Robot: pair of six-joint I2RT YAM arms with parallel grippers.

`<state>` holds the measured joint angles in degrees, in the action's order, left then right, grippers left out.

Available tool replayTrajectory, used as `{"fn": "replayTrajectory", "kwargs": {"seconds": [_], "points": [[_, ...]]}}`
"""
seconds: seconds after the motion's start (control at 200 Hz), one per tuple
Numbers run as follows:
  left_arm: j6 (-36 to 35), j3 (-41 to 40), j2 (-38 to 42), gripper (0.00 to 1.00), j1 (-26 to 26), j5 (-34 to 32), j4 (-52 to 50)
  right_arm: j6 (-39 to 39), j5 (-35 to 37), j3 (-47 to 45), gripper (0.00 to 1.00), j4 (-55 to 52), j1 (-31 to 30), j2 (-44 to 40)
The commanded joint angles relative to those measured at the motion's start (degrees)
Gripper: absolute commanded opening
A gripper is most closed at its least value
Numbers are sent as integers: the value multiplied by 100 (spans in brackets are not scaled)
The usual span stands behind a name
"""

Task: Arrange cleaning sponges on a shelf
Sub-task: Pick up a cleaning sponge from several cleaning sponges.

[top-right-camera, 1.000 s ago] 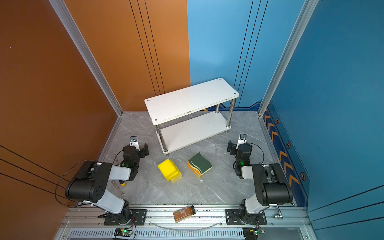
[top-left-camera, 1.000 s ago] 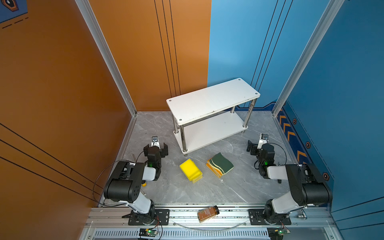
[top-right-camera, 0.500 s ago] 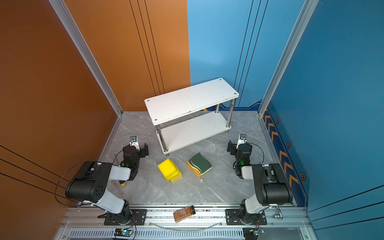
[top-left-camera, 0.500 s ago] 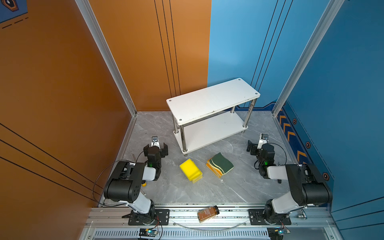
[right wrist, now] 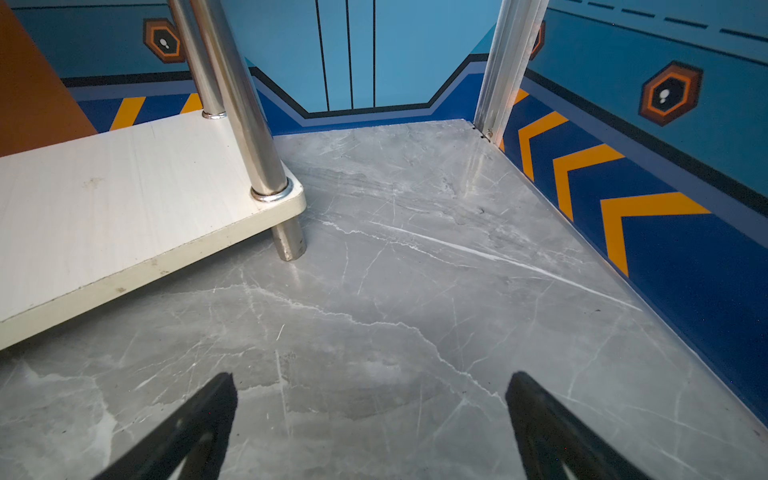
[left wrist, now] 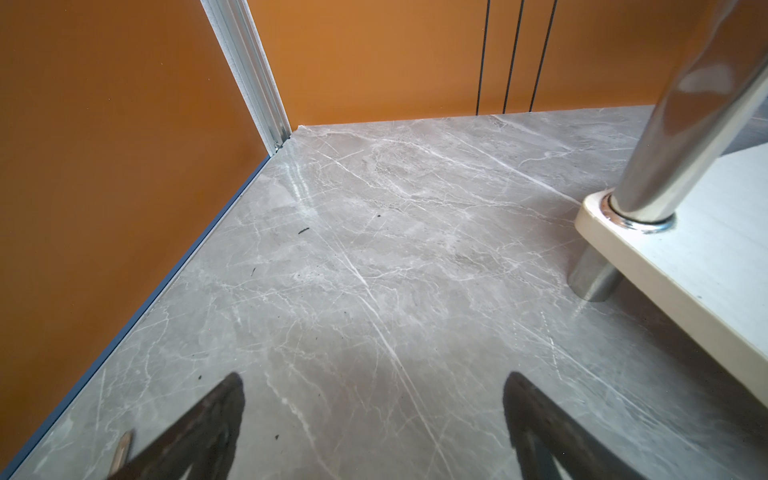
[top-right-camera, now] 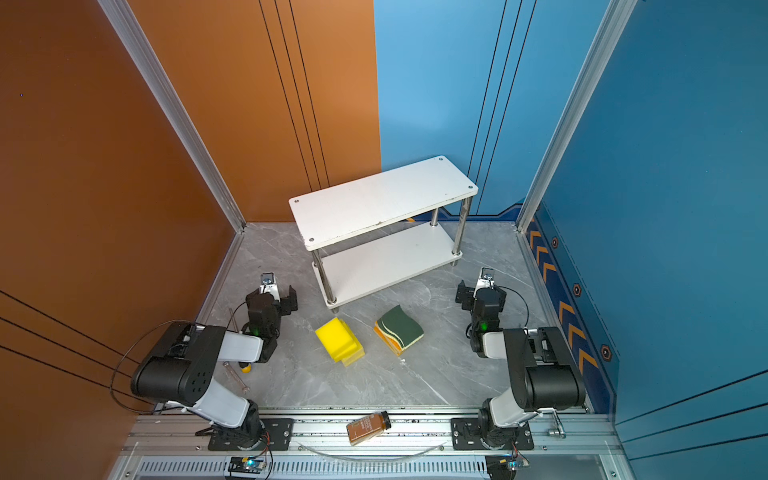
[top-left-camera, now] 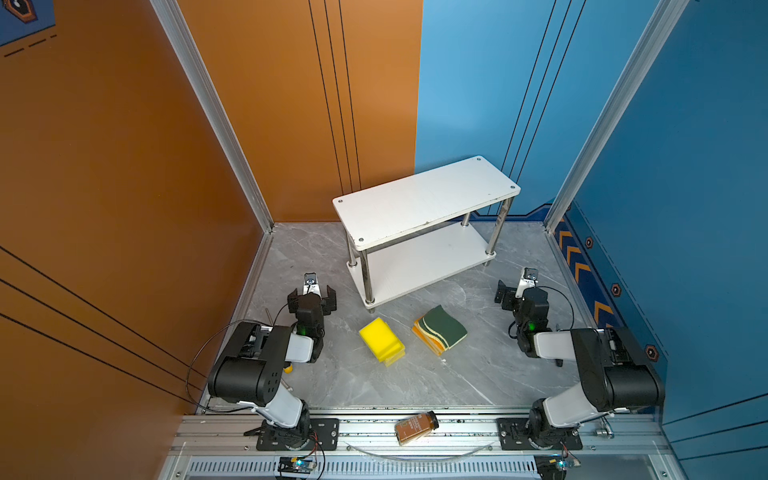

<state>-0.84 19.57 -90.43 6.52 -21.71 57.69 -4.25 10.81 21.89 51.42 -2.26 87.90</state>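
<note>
The shelf (top-left-camera: pixel 424 203) (top-right-camera: pixel 382 199) stands at the back of the marble floor, both white boards bare. In front of it lie the cleaning sponges in two piles: a yellow stack (top-left-camera: pixel 380 338) (top-right-camera: pixel 336 338) and a stack with a dark green wavy top over orange layers (top-left-camera: pixel 442 328) (top-right-camera: pixel 401 326). My left gripper (top-left-camera: pixel 311 296) (top-right-camera: pixel 272 297) (left wrist: pixel 374 376) is open over bare floor, left of the shelf's front leg. My right gripper (top-left-camera: pixel 521 291) (top-right-camera: pixel 478 293) (right wrist: pixel 371 375) is open over bare floor, right of the shelf. The lower board's corners show in the wrist views (left wrist: pixel 706 257) (right wrist: pixel 124 199).
A brown bottle (top-left-camera: pixel 417 427) (top-right-camera: pixel 369 427) with a black cap lies on the front metal rail. A small tool with a yellow handle (top-left-camera: pixel 286 368) (top-right-camera: pixel 245 367) lies beside the left arm. Orange walls close the left and the left half of the back, blue walls the right and the rest of the back.
</note>
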Motion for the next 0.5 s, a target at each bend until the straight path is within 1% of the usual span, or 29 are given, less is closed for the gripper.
{"fn": "replayTrajectory", "kwargs": {"seconds": [0.0, 0.13, 0.25, 0.366, 0.496], "points": [[-86, -99, 166, 98, 50, -202, 177, 35, 76, 29, 100, -298, -28, -242], [-79, -168, 250, 98, 50, -227, 251, 94, -56, 232, 100, -943, -37, -586], [-76, -178, 278, 98, 60, -226, 260, 91, -315, 681, 100, -2116, -37, -1012], [-82, -189, 279, 98, 59, -226, 261, 110, -1019, 1334, 100, -3447, -32, -1328], [-79, -200, 277, 98, 59, -227, 260, 178, -1944, 2095, 100, -4809, -63, -1411]]}}
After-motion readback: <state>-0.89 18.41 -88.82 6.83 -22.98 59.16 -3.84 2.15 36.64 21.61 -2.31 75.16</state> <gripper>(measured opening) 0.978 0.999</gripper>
